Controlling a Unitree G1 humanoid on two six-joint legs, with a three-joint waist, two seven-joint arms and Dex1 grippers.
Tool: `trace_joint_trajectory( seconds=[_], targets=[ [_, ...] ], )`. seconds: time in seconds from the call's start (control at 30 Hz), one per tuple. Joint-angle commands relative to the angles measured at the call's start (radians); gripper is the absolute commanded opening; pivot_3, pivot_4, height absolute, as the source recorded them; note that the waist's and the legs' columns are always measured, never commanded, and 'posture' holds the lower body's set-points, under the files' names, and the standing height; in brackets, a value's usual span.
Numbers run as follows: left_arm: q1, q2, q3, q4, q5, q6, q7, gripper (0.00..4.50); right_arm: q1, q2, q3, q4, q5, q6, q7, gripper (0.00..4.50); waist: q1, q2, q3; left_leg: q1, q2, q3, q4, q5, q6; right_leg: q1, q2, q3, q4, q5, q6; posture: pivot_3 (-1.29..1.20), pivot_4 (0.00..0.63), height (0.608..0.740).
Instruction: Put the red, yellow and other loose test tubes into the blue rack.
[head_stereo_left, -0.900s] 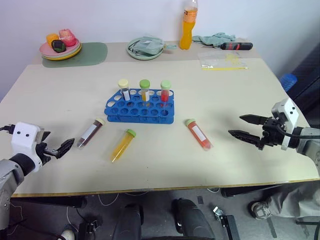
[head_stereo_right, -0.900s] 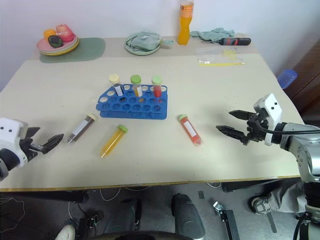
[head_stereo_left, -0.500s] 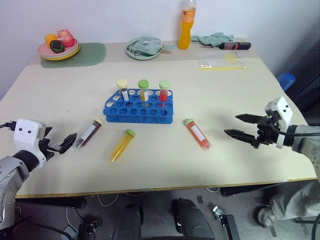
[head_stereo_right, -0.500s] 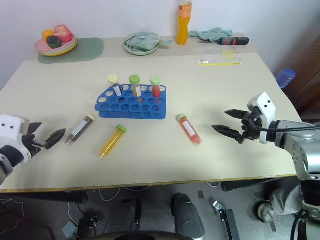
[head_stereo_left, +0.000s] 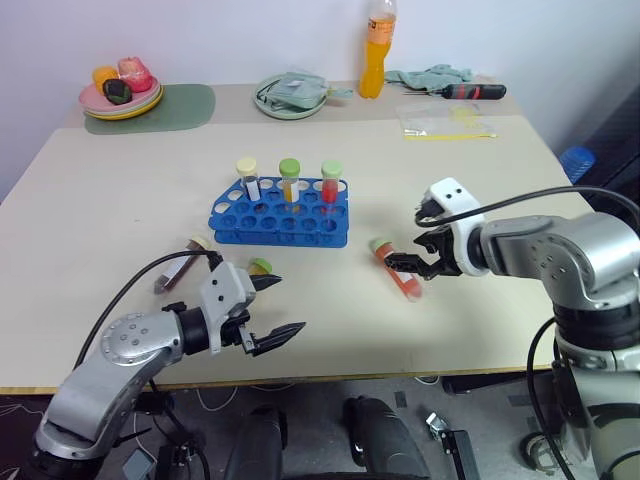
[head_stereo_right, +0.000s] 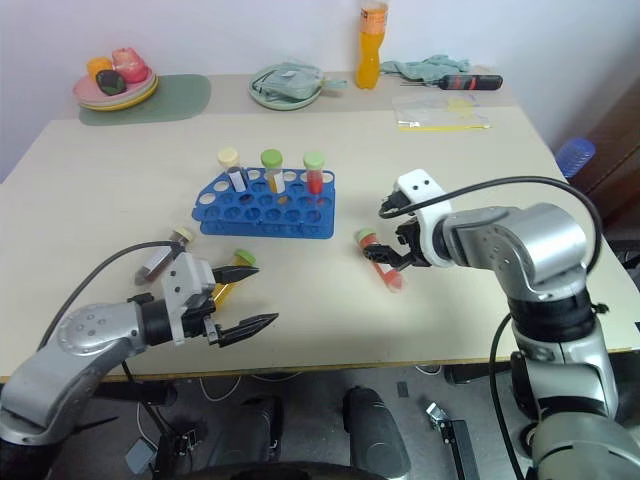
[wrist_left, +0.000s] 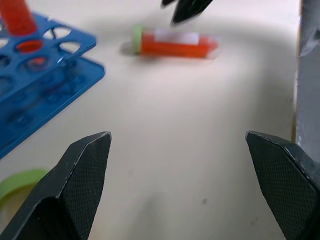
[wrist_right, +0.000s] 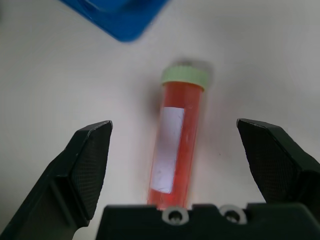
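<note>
Left eye view: the right claw (head_stereo_left: 412, 262) hangs over the red liquid-filled plastic test tube with a pale green cap (head_stereo_left: 396, 268), fingers spread, tilted steeply down from a bent wrist. The tube lies flat on the cream bench (head_stereo_left: 480, 190), just under and ahead of this claw; the low bright blue plastic rack with round holes (head_stereo_left: 281, 213) sits well beyond it. The left claw (head_stereo_left: 270, 307) is level, spread wide, with the yellow green-capped test tube (head_stereo_left: 259, 267) partly hidden just behind it and the dark brownish tube (head_stereo_left: 180, 270) further off.

Left wrist view: both fingers (wrist_left: 80, 185) stand far apart with bare bench between them.

Right wrist view: the red tube lies lengthwise between the spread fingers (wrist_right: 87, 165), touching neither.

Judgement: the tube is probably light, rigid and smooth, so it may roll or slip; pinching across the barrel near the white label, not the cap, seems safest.
</note>
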Motion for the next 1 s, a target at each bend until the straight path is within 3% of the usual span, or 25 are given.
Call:
trace_joint_trajectory(
  seconds=[0.03,0.3,0.4,0.57,0.6,0.7,0.8,0.9,1.0],
  targets=[
    [-0.016,-0.016,-0.034,0.007,0.022,-0.040,-0.002,4.45,-0.081,0.008,0.078,0.084,0.034,0.006,-0.086,4.42,-0.002,0.000,0.000,0.000,0.000,0.000,0.000,0.000,0.000,0.000,0.000,0.000,0.000,0.000,0.000,0.00,0.150,0.740],
    [0.029,-0.033,-0.039,0.000,0.054,-0.061,0.031,4.45,-0.165,0.076,0.139,0.246,0.165,0.006,-0.250,4.42,-0.004,0.000,0.000,0.000,0.001,0.000,0.000,0.000,0.000,-0.001,0.001,0.000,0.001,0.000,0.000,0.00,0.150,0.740],
    [0.045,-0.038,-0.036,-0.004,0.061,-0.067,0.045,4.50,-0.163,0.084,0.156,0.264,0.208,0.006,-0.308,3.61,-0.002,0.000,0.000,0.000,0.001,0.000,0.000,0.000,0.001,-0.002,0.001,0.000,0.001,0.000,0.000,0.00,0.150,0.740],
    [0.058,-0.042,-0.029,-0.008,0.069,-0.071,0.060,4.50,-0.159,0.082,0.166,0.267,0.248,0.006,-0.402,1.10,-0.003,0.000,0.000,-0.001,0.000,0.000,0.000,0.000,0.001,-0.002,0.001,0.000,0.001,0.000,0.000,0.00,0.150,0.740],
    [0.061,-0.042,-0.025,-0.009,0.069,-0.071,0.063,4.50,-0.161,0.074,0.163,0.255,0.274,0.006,-0.412,0.83,-0.003,0.000,0.000,-0.001,0.000,0.000,0.000,0.000,0.001,-0.002,0.001,0.000,0.001,0.000,0.000,0.00,0.150,0.740],
    [0.071,-0.041,-0.013,-0.009,0.068,-0.073,0.067,4.50,-0.145,0.082,0.102,0.170,0.293,0.006,-0.414,0.80,-0.004,0.000,0.000,-0.001,0.001,0.000,0.000,0.000,0.001,-0.002,0.001,0.000,0.001,0.000,0.000,0.00,0.150,0.740],
    [0.086,-0.039,0.021,0.011,0.079,-0.091,0.080,4.50,-0.047,0.096,-0.051,-0.067,0.291,-0.057,-0.374,0.80,-0.001,0.000,0.000,-0.002,0.001,-0.001,-0.001,0.000,0.001,-0.003,0.001,0.000,0.001,0.000,0.000,0.00,0.150,0.740],
    [0.084,-0.067,0.077,0.036,0.061,-0.105,0.111,4.50,0.085,0.108,-0.117,-0.255,0.251,-0.366,-0.219,0.80,0.002,0.000,0.000,-0.004,0.001,-0.002,0.000,0.000,0.001,-0.004,0.001,-0.002,0.001,0.000,0.000,0.00,0.150,0.740],
    [0.068,-0.092,0.122,0.075,0.045,-0.109,0.131,4.50,0.141,0.211,-0.115,-0.252,0.178,-0.624,-0.126,0.80,-0.005,0.000,0.000,-0.004,0.001,-0.002,0.001,0.000,0.001,-0.003,0.001,-0.002,0.001,0.000,0.001,0.00,0.150,0.740]
  ],
)
